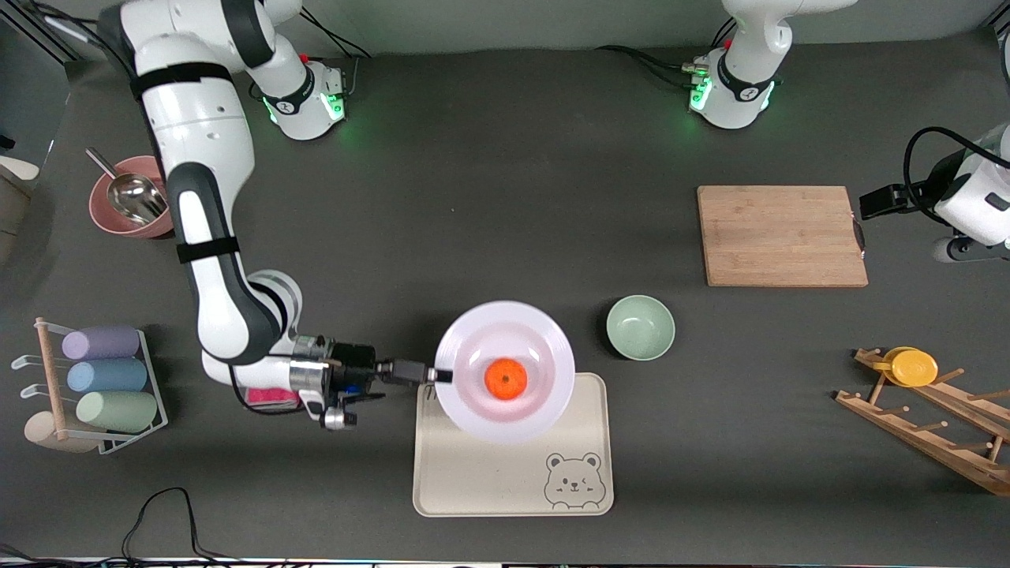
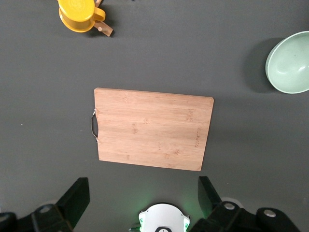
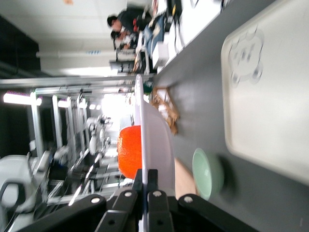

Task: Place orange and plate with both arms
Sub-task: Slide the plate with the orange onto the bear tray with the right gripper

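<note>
Gripping the plate (image 1: 505,371) by its 9 o'clock rim in the front view, right gripper (image 1: 439,375) holds it over the bear tray (image 1: 513,465), orange (image 1: 505,379) in the plate's centre. Left wrist view: left gripper (image 2: 143,199) spread wide, empty, waiting over the cutting board (image 2: 152,128). Right wrist view: fingers (image 3: 153,203) pinch the plate rim, green bowl (image 3: 207,174) on the table past it.

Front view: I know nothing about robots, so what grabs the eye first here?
The bright orange sitting in the pale plate, which the right gripper pinches by its rim above the cream bear tray. The left gripper waits open over the wooden cutting board.
</note>
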`<state>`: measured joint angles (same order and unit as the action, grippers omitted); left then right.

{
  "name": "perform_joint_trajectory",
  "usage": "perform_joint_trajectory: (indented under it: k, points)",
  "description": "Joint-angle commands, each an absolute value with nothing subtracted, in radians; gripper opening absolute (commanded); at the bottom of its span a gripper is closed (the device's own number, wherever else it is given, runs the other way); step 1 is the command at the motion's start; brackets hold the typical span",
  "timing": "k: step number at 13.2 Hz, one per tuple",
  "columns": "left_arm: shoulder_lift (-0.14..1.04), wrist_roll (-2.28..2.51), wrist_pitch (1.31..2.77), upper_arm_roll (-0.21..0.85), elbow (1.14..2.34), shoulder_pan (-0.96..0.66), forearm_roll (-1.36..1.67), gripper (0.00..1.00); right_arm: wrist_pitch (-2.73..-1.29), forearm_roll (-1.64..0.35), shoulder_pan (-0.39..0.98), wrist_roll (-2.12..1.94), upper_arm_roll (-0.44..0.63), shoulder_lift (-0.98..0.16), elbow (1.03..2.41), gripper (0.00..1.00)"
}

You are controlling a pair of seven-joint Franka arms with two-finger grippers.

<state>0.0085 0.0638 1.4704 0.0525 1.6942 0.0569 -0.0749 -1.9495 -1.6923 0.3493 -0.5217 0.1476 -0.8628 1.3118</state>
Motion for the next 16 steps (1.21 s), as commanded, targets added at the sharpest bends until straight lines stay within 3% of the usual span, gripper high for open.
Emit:
perform_joint_trajectory:
  k: [1, 4, 16]
  points:
    - [0.011, 0.044, 1.482, 0.043, 1.692, 0.051, -0.061, 1.00, -2.015, -1.667, 0.345, -0.420, 0.155, -1.063, 0.973, 0.00]
    - [0.011, 0.044, 1.480, 0.043, 1.692, 0.052, -0.061, 1.00, -2.103, -1.667, 0.345, -0.436, 0.147, -1.121, 0.905, 0.00]
    - [0.015, 0.023, 1.482, 0.041, 1.690, 0.064, -0.058, 1.00, -2.108, -1.706, 0.347, -0.592, 0.137, -1.238, 0.965, 0.00]
